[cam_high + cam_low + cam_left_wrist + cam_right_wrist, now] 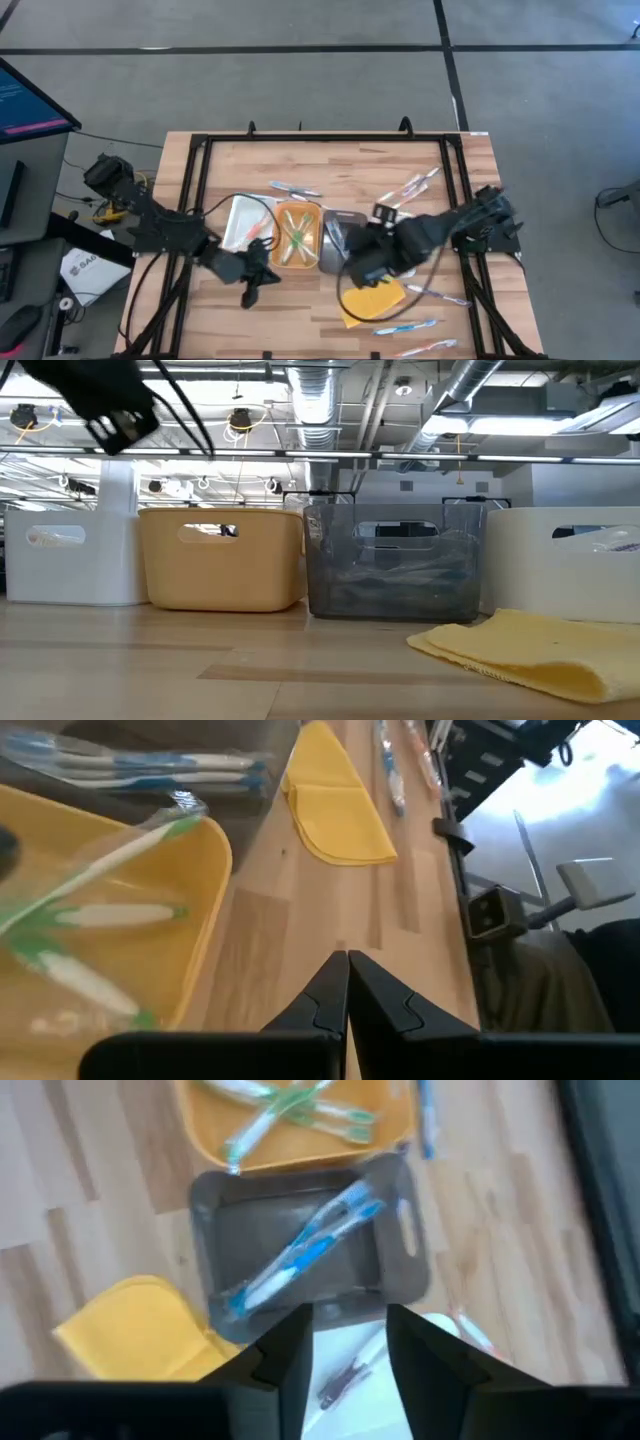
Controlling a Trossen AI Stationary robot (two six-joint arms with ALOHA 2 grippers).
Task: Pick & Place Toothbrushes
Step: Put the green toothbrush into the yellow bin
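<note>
My right claw (345,1342) hangs over the grey tray (400,1270), fingers apart, grasping nothing as far as I can tell. Blue toothbrushes (300,1260) lie inside. Light, stiff, slippery: pinch mid-handle. My left claw (348,1010) moves clenched near the front edge.

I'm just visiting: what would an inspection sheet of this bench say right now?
Surface: wooden table, black frame.
Job's things: green toothbrushes in the orange tray; blue toothbrushes in the grey tray; loose toothbrushes on the wood.
Clutter: yellow pad.
Grippers: left pincer shut, empty; right pincer open above the grey tray.
Cables: black leads along the arms.
Surroundings: grey floor, a screen.
</note>
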